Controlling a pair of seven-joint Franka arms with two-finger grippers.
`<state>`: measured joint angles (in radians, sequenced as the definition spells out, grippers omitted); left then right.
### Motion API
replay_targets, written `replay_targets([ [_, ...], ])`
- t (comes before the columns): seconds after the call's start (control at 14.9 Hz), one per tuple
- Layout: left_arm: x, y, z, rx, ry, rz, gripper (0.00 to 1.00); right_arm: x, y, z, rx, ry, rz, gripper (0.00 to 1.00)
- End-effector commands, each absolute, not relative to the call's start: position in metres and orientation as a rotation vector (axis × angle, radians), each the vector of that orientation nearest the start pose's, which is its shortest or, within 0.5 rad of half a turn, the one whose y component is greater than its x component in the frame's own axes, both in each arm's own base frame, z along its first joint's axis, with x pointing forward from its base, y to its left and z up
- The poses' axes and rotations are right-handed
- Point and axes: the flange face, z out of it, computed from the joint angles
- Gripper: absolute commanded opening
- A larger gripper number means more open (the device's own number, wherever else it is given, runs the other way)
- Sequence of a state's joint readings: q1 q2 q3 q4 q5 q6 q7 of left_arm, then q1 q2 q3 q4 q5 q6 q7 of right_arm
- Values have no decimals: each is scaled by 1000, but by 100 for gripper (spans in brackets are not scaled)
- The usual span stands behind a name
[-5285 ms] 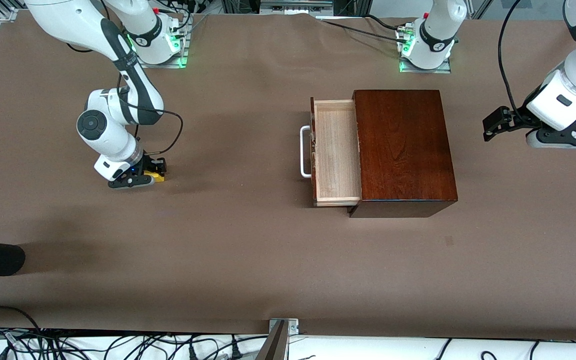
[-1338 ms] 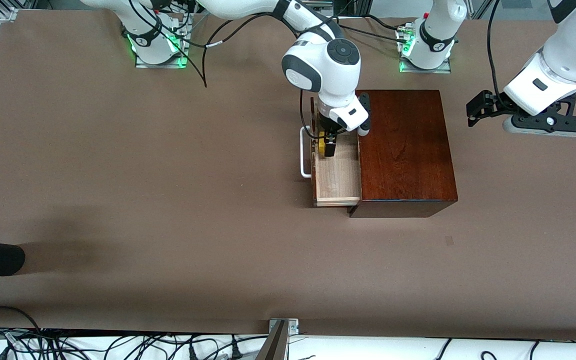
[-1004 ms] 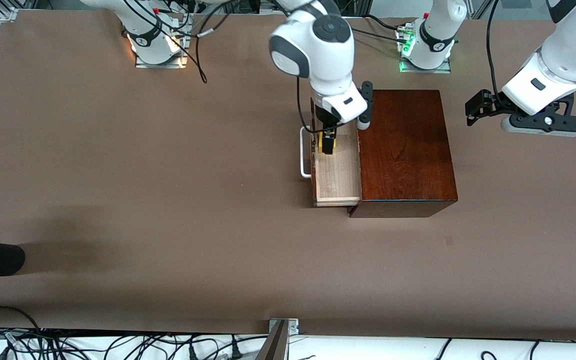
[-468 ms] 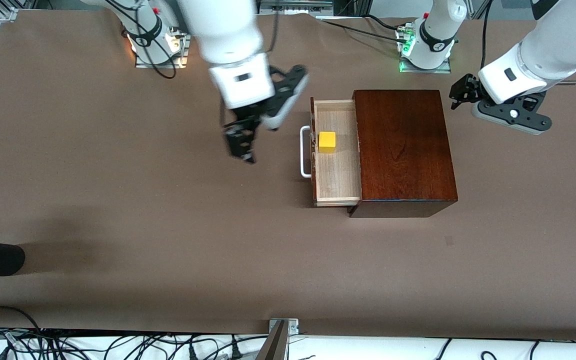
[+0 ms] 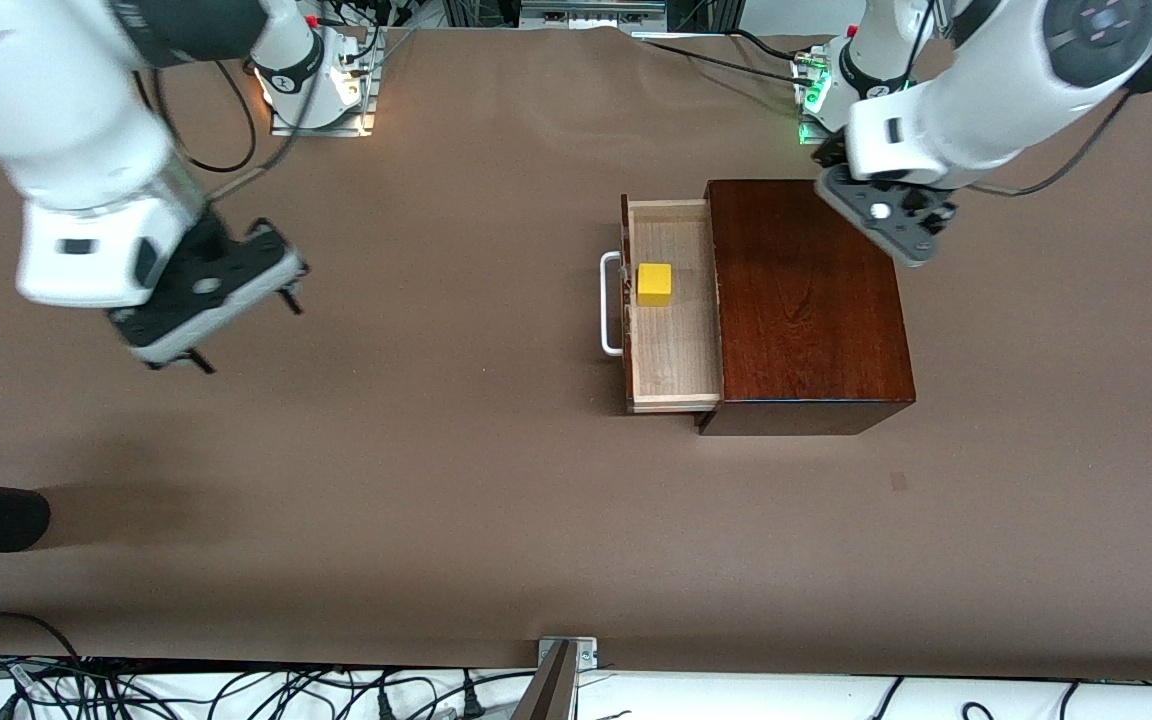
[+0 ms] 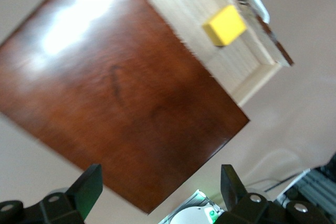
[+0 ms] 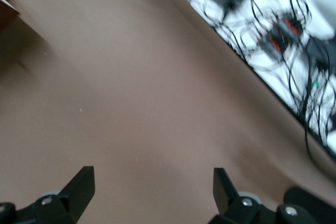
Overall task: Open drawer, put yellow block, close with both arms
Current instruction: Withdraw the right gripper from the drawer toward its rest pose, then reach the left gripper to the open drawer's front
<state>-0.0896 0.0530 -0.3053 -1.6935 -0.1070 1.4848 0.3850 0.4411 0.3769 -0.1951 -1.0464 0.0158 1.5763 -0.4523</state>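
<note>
Two arms work over one brown desk (image 5: 496,480), and most of it lies bare. Largest on it is the reddish-brown wooden box (image 5: 806,300), toward the left arm's end. Its drawer (image 5: 674,370) is pulled out toward the right arm's end, white handle (image 5: 608,305) leading, so the pale lining is open from above. The yellow block (image 5: 654,284) sits inside on the drawer floor, close to the drawer front and touched by nothing; only the closing seems left to do.

The left pincer (image 5: 886,222) hangs over the box's top at its edge farther from the front camera, fingers (image 6: 89,184) spread wide and empty, on its way across the box toward the drawer. The right pincer (image 5: 204,305) is over bare desk toward the right arm's end, well apart from the drawer, its fingers (image 7: 79,184) also spread with nothing between them
</note>
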Motion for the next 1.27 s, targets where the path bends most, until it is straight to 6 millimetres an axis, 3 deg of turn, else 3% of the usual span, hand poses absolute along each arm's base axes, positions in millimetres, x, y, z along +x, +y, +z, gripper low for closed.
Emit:
replay_targets([
  [0.0, 514, -286, 506, -2957, 1487, 505, 100, 603, 136, 654, -2934, -956, -190, 100],
  [0.2, 533, -352, 486, -2922, 1670, 504, 100, 587, 75, 649, -2956, -777, -142, 100],
  [0.33, 539, -397, 473, -2913, 1770, 435, 100, 570, 48, 642, -2987, -618, -102, 100],
  [0.47, 531, -433, 457, -2855, 1902, 351, 100, 560, 25, 636, -2996, -549, -85, 100],
  [0.6, 530, -456, 431, -2745, 2067, 270, 100, 556, 35, 633, -3012, -486, -49, 100],
  [0.87, 516, -496, 390, -2446, 2394, 162, 100, 557, 36, 634, -3071, -454, -41, 100],
  [1.2, 495, -514, 330, -2190, 2398, 272, 100, 564, 32, 622, -3113, -447, -7, 100],
])
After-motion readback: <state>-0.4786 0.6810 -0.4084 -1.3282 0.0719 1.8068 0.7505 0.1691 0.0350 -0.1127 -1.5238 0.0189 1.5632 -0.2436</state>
